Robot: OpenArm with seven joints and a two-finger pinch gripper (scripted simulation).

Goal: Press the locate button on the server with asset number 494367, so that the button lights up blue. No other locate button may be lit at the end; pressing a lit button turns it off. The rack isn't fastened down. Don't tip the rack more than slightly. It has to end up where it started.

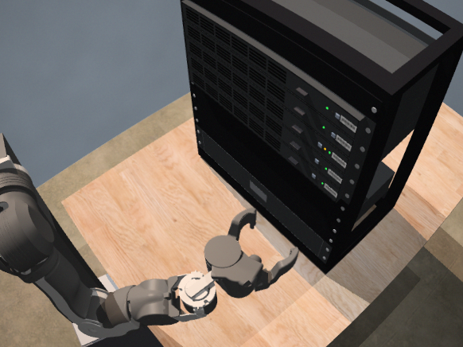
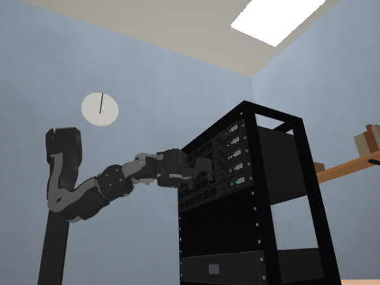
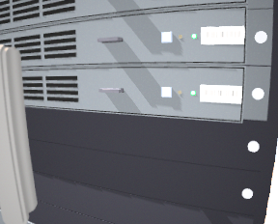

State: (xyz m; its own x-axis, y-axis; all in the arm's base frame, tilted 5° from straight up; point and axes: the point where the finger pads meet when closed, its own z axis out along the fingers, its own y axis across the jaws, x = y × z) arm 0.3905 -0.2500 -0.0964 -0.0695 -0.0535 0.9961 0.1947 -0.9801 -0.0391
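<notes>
Top view: jaws [image 1: 271,232] apart, empty, facing black rack [image 1: 414,68] on wooden table [image 1: 131,183]. Wrist view: two servers' unlit square locate buttons [image 3: 166,38], [image 3: 166,92] beside green lights; asset labels unreadable.

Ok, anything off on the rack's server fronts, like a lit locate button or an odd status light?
One oddity: the middle server shows an amber light beside its green one; the others show only green. No locate button glows blue, and the rack stands square. The tool is open, apart from it.
</notes>
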